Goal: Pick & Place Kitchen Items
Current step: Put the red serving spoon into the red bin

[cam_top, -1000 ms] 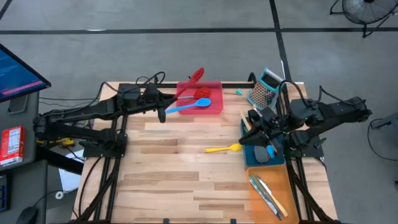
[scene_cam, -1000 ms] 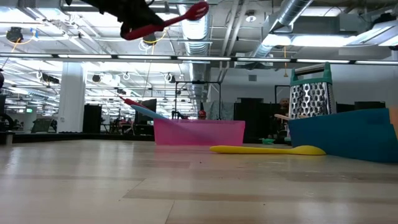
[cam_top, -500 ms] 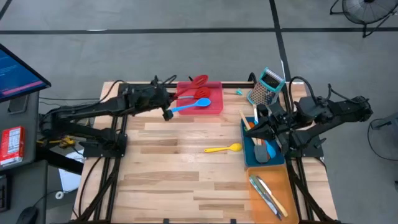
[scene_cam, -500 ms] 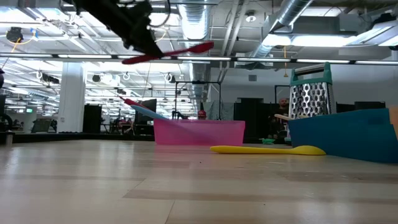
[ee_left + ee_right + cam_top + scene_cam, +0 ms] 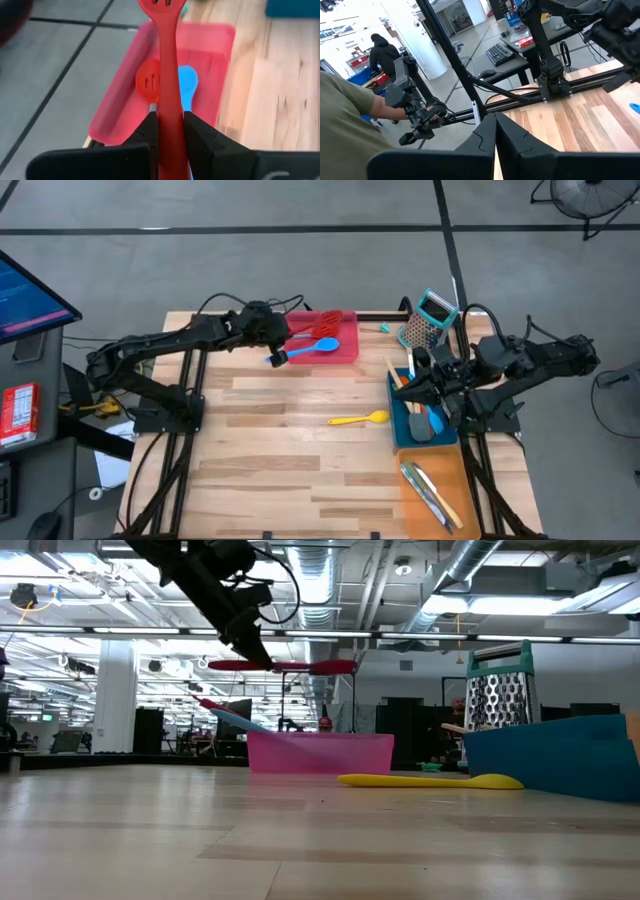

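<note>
Pale butcher-block planks (image 5: 280, 460) make up the tabletop, ringed by grey concrete floor crossed with dark lines, and the low view looks past it into a hall of ducts and strip lights. At the far edge sits a translucent red tray (image 5: 345, 350), rectangular with rounded corners; a blue spoon (image 5: 312, 348) lies in it with its handle poking over the rim, beside a round red slotted head (image 5: 150, 86) that the left wrist view alone makes plain. The left gripper (image 5: 170, 131) pinches the flat handle of a smooth red slotted turner (image 5: 290, 666); the low view shows it held level above the tray, clear of it. A yellow spoon (image 5: 360, 419) lies alone mid-table, near a deep blue tray (image 5: 400, 430) holding a grey spatula (image 5: 421, 426) and other handles. An orange tray (image 5: 455, 480) nearer the front holds silver cutlery (image 5: 425, 486). A perforated metal box grater (image 5: 428, 319) with a teal top stands at the far right corner. The right gripper (image 5: 494, 134) hangs over the blue tray, fingers pressed together on nothing. Only its wrist view shows a person in an olive sleeve (image 5: 345, 125) working a handheld controller (image 5: 415, 112), and another person in dark clothes (image 5: 382, 50) farther back. No writing is legible.
</note>
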`<control>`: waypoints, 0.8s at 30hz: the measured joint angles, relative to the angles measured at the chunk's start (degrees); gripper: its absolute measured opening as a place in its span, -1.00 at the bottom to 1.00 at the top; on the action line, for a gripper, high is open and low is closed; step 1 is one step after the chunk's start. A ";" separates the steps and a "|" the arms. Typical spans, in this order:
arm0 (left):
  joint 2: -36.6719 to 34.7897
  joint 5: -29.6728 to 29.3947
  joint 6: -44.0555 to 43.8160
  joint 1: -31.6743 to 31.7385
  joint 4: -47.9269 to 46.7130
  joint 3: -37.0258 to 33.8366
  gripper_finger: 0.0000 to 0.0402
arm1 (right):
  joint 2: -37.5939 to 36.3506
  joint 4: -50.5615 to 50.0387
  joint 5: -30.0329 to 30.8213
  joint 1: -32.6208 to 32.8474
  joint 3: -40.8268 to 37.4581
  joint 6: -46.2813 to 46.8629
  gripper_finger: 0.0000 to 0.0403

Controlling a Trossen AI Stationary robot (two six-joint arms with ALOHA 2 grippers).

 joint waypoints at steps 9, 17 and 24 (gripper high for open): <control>4.86 0.05 2.93 0.58 -1.47 0.42 -0.81 | 0.02 -1.83 0.00 -0.04 0.00 -0.02 -0.99; 9.59 -1.36 2.83 0.76 -1.40 0.40 -0.78 | 0.35 -2.25 0.00 -0.13 -0.01 0.01 -0.99; 9.93 -2.86 2.67 0.73 -0.23 0.40 -0.69 | 0.39 -2.24 0.00 -0.13 -0.02 0.02 -0.99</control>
